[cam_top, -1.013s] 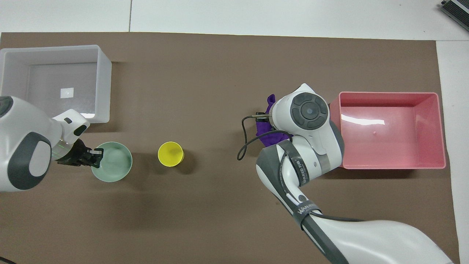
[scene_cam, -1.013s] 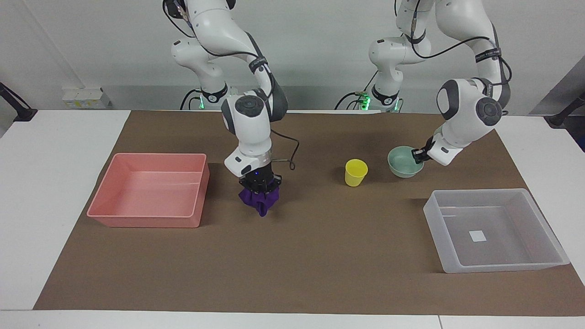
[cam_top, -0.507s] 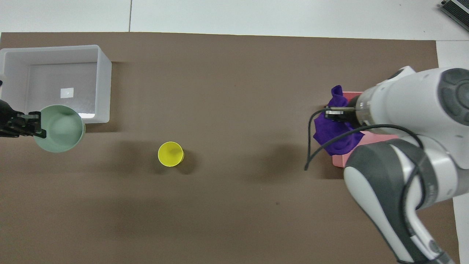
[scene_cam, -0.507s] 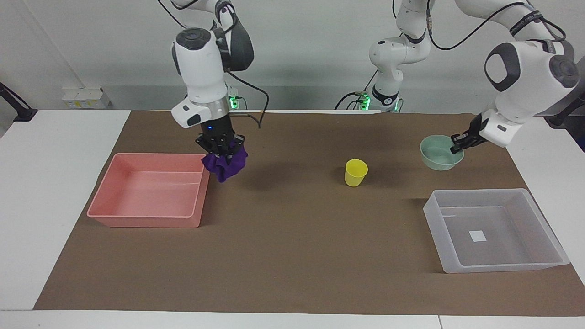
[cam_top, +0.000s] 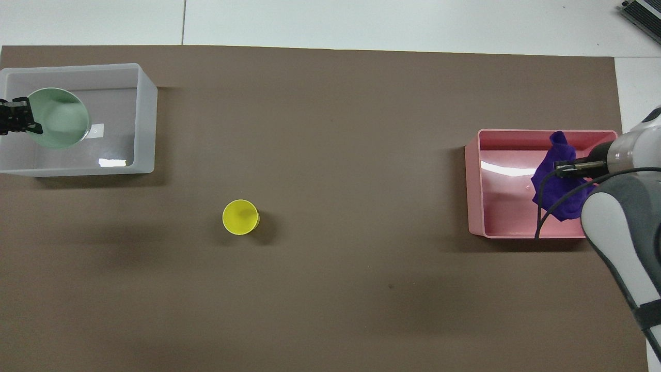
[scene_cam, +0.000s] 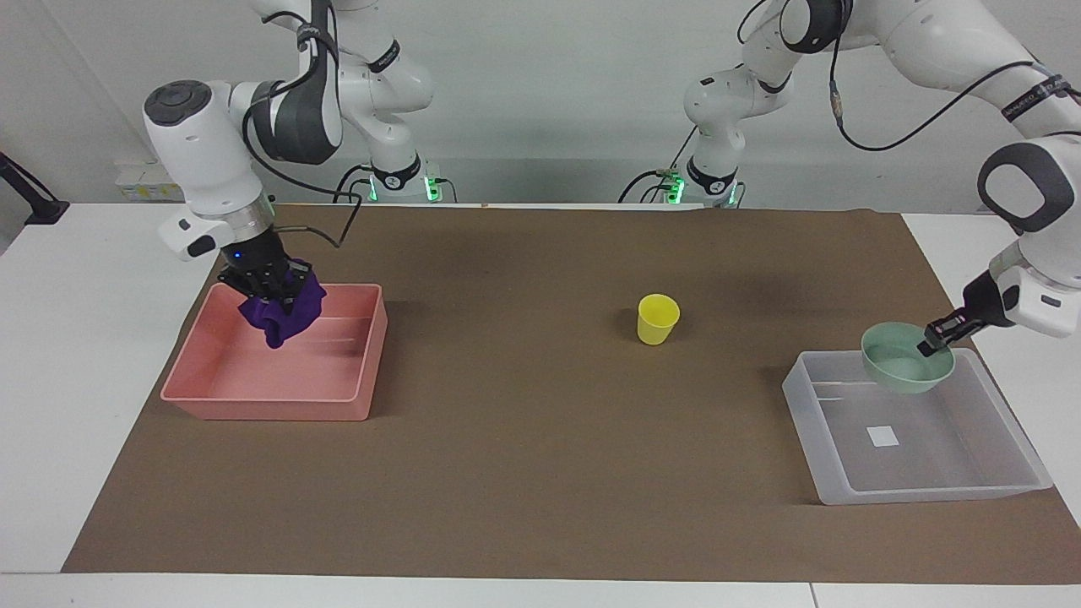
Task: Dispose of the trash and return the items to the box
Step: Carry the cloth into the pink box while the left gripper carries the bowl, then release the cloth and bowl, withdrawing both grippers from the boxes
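My left gripper [scene_cam: 932, 340] is shut on the rim of the mint-green bowl [scene_cam: 904, 369] and holds it in the air over the clear box [scene_cam: 971, 494]; in the overhead view the bowl [cam_top: 58, 118] sits over the box [cam_top: 147, 119] near my left gripper [cam_top: 23, 114]. My right gripper [scene_cam: 272, 291] is shut on a crumpled purple trash wad [scene_cam: 283, 314] and holds it over the pink bin [scene_cam: 253, 407]; from overhead the wad [cam_top: 555, 183] hangs over the bin [cam_top: 472, 191] at my right gripper [cam_top: 560, 166]. The yellow cup [scene_cam: 657, 318] stands upright mid-mat [cam_top: 240, 217].
A brown mat [scene_cam: 540, 473] covers the table. The box has a white square label [scene_cam: 883, 436] on its floor. White table shows at both ends.
My left gripper carried the bowl from the mat to over the clear box. My right gripper carried the purple wad from beside the pink bin to over its inside.
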`<state>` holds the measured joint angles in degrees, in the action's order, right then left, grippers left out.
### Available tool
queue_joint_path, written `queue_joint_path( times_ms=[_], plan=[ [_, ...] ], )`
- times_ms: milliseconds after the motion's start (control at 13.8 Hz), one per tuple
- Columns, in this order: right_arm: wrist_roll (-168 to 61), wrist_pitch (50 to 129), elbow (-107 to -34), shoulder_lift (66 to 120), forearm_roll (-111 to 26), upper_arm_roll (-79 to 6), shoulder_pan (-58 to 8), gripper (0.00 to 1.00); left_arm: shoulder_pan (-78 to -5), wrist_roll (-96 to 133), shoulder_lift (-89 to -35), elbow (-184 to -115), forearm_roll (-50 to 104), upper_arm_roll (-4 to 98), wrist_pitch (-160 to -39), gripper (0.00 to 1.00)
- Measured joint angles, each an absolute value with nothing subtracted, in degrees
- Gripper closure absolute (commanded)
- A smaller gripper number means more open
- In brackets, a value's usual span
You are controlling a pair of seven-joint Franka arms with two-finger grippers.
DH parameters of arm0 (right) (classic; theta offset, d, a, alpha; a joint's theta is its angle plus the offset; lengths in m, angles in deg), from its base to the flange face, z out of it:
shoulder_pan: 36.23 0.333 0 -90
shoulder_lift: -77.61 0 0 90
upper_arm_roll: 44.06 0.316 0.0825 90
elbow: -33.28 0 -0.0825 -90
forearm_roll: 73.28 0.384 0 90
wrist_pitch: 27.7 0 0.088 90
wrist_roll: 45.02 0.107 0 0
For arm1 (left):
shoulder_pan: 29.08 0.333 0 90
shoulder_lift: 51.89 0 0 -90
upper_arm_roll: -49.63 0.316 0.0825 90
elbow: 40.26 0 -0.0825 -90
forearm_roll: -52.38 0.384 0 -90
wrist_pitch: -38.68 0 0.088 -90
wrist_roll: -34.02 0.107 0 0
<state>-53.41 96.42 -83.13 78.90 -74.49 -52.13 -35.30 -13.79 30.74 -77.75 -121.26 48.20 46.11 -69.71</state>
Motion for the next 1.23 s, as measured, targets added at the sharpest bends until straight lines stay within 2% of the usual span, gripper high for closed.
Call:
queue_joint_path(
  times_ms=[145,362,434,507,579,651,724,1013,1230],
  plan=[
    [-53.6,103.1,-87.7,80.4,-74.5,-52.1,-35.7,1.0,-13.5,30.7,-81.4,-120.9,48.2,46.1,-73.7,1.0],
    [-53.6,108.3,-91.0,82.3,-74.5,-52.0,-35.9,1.0,-13.3,31.3,-84.6,-120.8,48.2,46.1,-76.0,1.0],
    [-53.6,109.6,-91.5,82.9,-74.5,-52.0,-36.0,0.92,-13.2,32.0,-85.4,-120.8,48.2,46.1,-76.1,1.0],
    [-53.6,111.0,-91.8,83.6,-74.5,-52.0,-36.1,0.53,-13.1,32.6,-86.0,-120.8,48.2,46.1,-76.2,0.9],
    [-53.6,112.0,-91.9,84.2,-74.5,-52.0,-36.3,0.26,-13.0,33.1,-86.5,-120.8,48.2,46.1,-76.2,0.47],
    [-53.5,112.5,-91.9,84.7,-74.4,-52.0,-36.3,0.05,-13.0,33.5,-86.9,-120.8,48.2,46.0,-76.2,0.0],
    [-53.4,112.7,-91.9,84.9,-74.4,-52.0,-36.3,0.0,-13.0,33.7,-87.4,-120.8,48.2,45.9,-76.4,0.0],
    [-52.3,112.7,-91.4,84.8,-74.4,-51.3,-36.2,0.0,-13.1,33.8,-87.5,-119.8,48.2,45.4,-77.3,0.0],
    [-47.2,107.3,-89.0,83.1,-74.4,-50.6,-33.4,0.0,-13.4,33.7,-83.9,-118.3,48.2,44.7,-74.5,0.0]
  ],
)
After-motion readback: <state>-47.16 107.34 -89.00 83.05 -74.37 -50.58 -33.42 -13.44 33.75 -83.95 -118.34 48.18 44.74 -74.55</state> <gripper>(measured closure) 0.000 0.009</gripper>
